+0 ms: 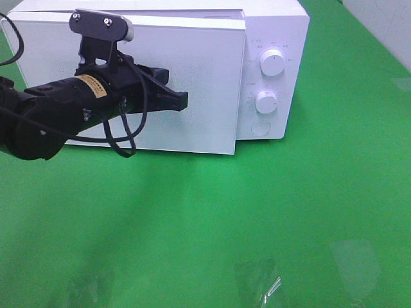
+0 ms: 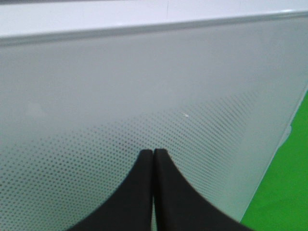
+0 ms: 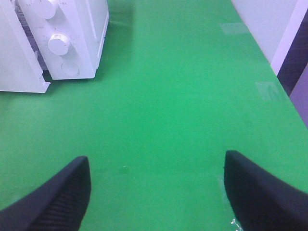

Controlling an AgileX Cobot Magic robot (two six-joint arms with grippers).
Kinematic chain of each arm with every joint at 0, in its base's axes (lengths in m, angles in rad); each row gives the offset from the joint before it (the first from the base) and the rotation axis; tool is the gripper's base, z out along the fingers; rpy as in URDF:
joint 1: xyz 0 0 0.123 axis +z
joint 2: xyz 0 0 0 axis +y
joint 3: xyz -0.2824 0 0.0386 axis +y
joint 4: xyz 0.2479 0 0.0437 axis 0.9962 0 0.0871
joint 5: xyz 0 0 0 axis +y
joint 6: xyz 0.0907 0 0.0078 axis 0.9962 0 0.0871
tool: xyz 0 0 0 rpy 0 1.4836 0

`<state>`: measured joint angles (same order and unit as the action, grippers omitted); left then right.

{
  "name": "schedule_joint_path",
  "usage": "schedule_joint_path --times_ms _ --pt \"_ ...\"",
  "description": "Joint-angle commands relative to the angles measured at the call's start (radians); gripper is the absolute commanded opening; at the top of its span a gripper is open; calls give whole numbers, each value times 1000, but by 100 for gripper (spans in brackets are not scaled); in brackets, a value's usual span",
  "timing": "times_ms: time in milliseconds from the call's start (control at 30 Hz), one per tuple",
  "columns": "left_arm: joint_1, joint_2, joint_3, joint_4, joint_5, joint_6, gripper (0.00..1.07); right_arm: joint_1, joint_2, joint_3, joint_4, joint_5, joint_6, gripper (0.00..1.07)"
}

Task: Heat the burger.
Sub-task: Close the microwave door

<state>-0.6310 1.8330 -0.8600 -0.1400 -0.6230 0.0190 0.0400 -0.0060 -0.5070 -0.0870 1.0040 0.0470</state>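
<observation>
Green desk point(image 1: 289, 212) runs wide and bare in front of a white microwave point(image 1: 276, 25), which stands at the back with its door point(image 1: 205, 77) swung almost to; in the right wrist view the door's free edge sits a little proud of the control panel, so it looks not quite latched. The left arm point(image 1: 58, 109) reaches across the door's face, and the left jaws are pressed together, tips at or just off the dotted window, holding nothing. The right jaws stand spread wide above open desk, well apart from the microwave, and grip nothing. The burger shows in no view: it is not on the desk, and the door hides the inside, so I judge it is already in the oven, though that cannot be checked. The step in hand looks like shutting the door with a push of the closed tips. Next, that push needs to carry through squarely until the door seats flush, without sliding the whole oven back. After that the heating has to be set, which calls for a grip on the upper knob point(image 1: 273, 63) or lower knob point(image 1: 266, 101); the right jaws, already open, seem better placed for that.
</observation>
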Motion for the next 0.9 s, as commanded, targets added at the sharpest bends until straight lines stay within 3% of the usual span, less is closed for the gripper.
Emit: schedule_joint_path --times_ms 33,367,900 --pt "-5 22 -37 -21 7 1 0 -6 -23 0 -2 -1 -7 75" --pt "-5 67 -79 -30 9 1 0 -6 -23 0 -2 -1 -7 75" --pt "-5 166 -224 -32 47 1 0 -6 -23 0 -1 -1 -7 75"
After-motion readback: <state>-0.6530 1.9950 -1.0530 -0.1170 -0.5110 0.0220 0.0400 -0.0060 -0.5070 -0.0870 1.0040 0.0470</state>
